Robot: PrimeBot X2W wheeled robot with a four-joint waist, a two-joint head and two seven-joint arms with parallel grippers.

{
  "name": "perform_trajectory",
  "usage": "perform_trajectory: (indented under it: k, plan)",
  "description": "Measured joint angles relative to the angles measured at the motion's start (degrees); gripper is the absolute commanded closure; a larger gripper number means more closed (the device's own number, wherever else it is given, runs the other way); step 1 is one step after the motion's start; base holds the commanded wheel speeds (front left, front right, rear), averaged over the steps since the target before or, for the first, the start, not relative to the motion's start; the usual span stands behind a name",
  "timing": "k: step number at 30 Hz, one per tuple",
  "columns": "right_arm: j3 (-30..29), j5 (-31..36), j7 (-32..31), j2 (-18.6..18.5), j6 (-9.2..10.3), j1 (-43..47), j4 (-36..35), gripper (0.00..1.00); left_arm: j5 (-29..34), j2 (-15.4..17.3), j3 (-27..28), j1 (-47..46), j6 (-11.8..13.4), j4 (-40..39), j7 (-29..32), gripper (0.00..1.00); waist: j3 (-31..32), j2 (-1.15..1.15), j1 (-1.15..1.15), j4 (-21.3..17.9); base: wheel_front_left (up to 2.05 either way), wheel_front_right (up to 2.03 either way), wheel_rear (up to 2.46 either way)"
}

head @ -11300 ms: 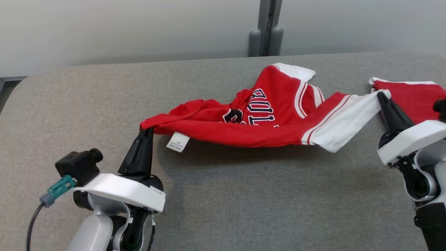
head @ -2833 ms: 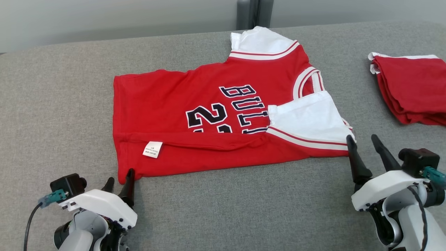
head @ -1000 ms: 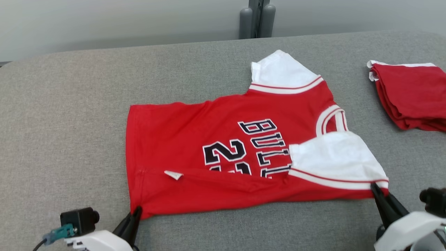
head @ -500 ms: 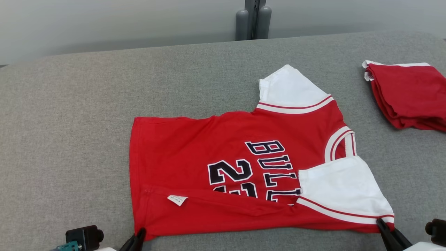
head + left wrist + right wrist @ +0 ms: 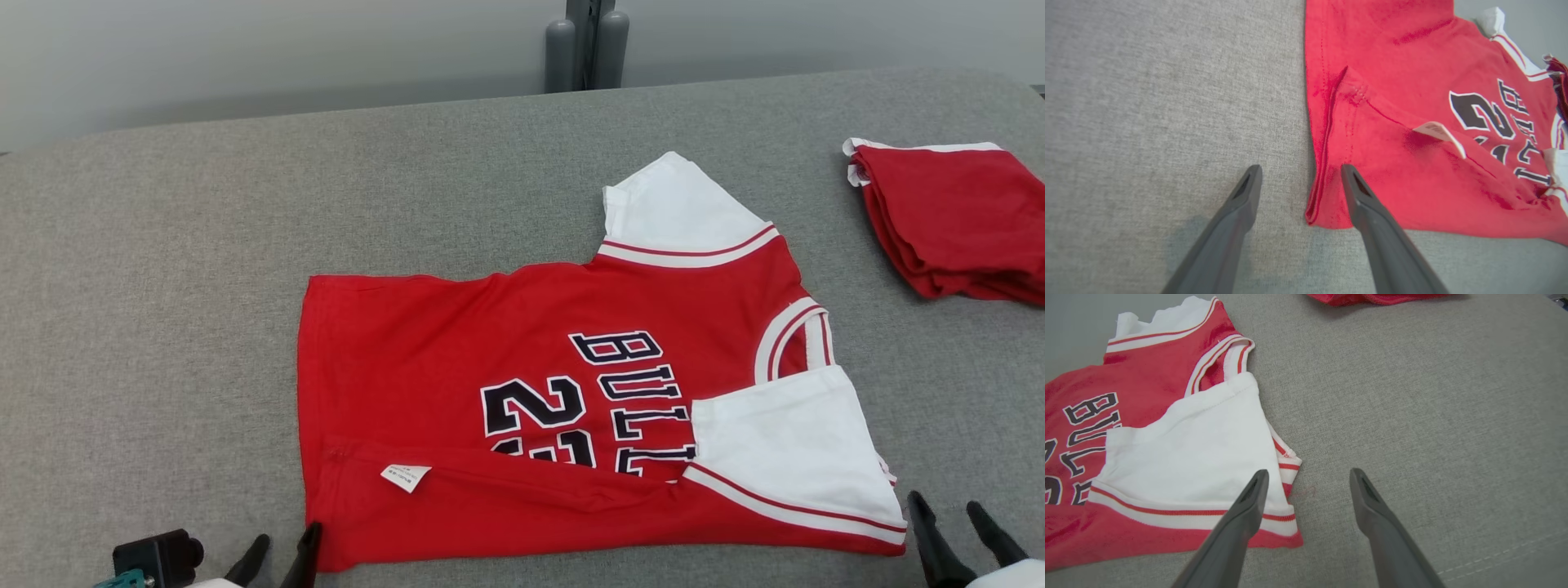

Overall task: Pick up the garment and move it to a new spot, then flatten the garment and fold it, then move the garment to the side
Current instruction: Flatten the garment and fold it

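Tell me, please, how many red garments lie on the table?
2: a red jersey spread at the middle, near edge folded over, and a folded red garment at the far right. More may lie out of view.

Left gripper (image 5: pixel 1301 167) stands with jaws spread wide and nothing between them but the hem edge of the garment (image 5: pixel 1404 73). One finger overlaps the garment's near corner; the other is over bare grey worktop (image 5: pixel 1147 102) beside the garment. The red garment lies flat, its side edge folded over. A white label (image 5: pixel 1438 132) sits on the fold, next to dark printed numerals.
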State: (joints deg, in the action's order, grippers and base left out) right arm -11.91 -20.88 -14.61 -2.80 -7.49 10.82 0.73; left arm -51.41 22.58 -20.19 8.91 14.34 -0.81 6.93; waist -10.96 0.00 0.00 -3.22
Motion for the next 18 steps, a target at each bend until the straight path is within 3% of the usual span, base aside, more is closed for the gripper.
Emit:
perform_trajectory:
  k: [8, 18]
  plan:
    - [-1.8, 3.7, 1.7, 0.0, 0.00, -5.0, -3.7, 0.00, 3.0, 1.0, 1.4, -6.2, 0.1, -0.2, -2.4, 0.00, 0.2, 0.00, 0.00, -0.1, 0.00, 0.00, 0.00]
    - [6.0, 4.1, 1.0, -3.0, 0.00, -14.6, -2.3, 0.00, 9.4, 2.5, -3.1, -24.3, -1.9, 8.9, 2.2, 0.00, -1.7, 0.00, 0.00, -0.2, 0.00, 0.00, 0.00]
